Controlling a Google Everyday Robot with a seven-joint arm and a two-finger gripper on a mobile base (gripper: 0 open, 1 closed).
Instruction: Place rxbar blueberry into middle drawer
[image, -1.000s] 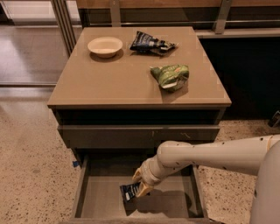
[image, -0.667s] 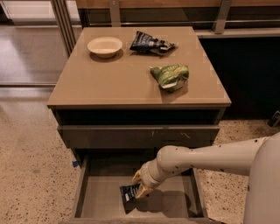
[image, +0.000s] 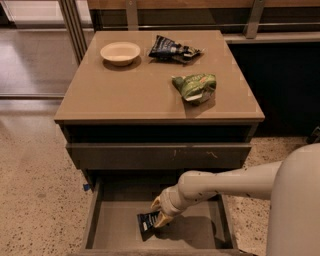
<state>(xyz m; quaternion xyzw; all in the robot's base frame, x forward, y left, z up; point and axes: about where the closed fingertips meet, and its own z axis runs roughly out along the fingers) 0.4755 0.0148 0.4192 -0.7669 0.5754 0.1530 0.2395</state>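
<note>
The rxbar blueberry (image: 148, 222), a small dark navy wrapper with a white patch, is low over the floor of the open middle drawer (image: 200, 235), left of centre. My gripper (image: 161, 214) reaches down into the drawer from the right and is shut on the bar's right end. The bar's far end seems to touch the drawer floor. My white arm (image: 225, 182) crosses the drawer's right half and hides part of the floor.
The shut grey drawer front (image: 160, 155) with scratches is just above the open drawer. On the cabinet top (image: 125, 95) are a cream bowl (image: 120, 52), a dark blue snack bag (image: 172, 49) and a green snack bag (image: 196, 86). Speckled floor lies on both sides.
The arm has shifted slightly, and the gripper and the bar have come down a little toward the drawer floor.
</note>
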